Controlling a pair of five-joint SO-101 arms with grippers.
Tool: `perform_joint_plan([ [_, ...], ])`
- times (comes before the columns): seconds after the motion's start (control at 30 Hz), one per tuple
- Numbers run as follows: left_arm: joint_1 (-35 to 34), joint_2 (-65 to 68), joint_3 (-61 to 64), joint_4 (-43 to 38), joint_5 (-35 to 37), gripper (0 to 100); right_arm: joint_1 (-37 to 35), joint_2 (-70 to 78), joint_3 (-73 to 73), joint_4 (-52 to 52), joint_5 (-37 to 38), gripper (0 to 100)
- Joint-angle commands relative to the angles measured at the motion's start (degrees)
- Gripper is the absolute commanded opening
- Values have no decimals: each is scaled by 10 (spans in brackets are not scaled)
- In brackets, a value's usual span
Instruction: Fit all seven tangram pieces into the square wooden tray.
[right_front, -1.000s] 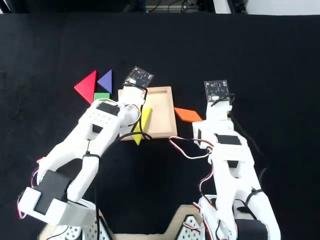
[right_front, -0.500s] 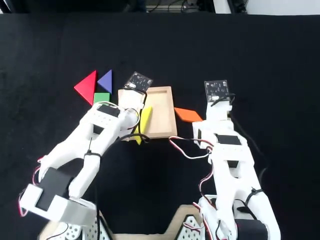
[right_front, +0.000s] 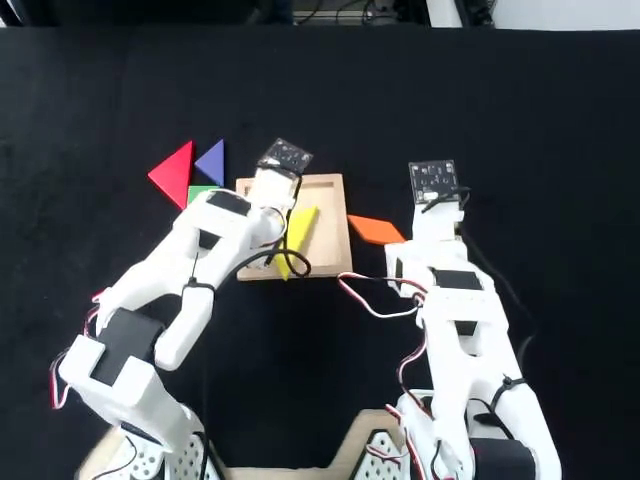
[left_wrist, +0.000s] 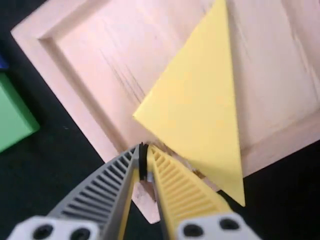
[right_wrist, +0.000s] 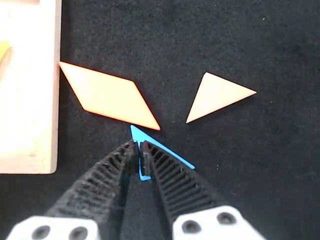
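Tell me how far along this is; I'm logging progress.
Done: nothing seated. In hand: yellow triangle lies partly in the wooden tray, a corner over its rim, left gripper at its edge. Left: red triangle, green square, orange parallelogram and others outside.

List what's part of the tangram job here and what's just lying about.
Job:
wooden tray
yellow triangle
red triangle
dark blue triangle
green square
orange parallelogram
cream triangle
light blue triangle

Lying about:
black cloth
wooden base board
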Motion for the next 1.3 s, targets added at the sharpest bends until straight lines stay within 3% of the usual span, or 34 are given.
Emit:
perform_joint_plan([
  [0.0,14,0,-48,2,7,34,2,-16,-1,-12,4,11],
  [0.1,28,2,-57,-1,7,34,2,-16,-1,-12,4,11],
  [0.4,39,2,-52,-110,8,33,2,-16,-1,-12,4,11],
  [0.63,37,2,-54,-135,9,33,7,-21,-2,-11,4,11],
  [0.77,50,2,-65,-150,76,33,62,-21,-14,-11,-2,11],
  [0.97,43,44,-79,-257,125,36,91,-21,-18,-12,-37,11],
  [1.2,44,159,-175,-259,159,36,91,-21,-15,-24,-37,11],
  [1.27,42,168,-201,-228,161,37,91,-21,-15,-26,-37,11],
])
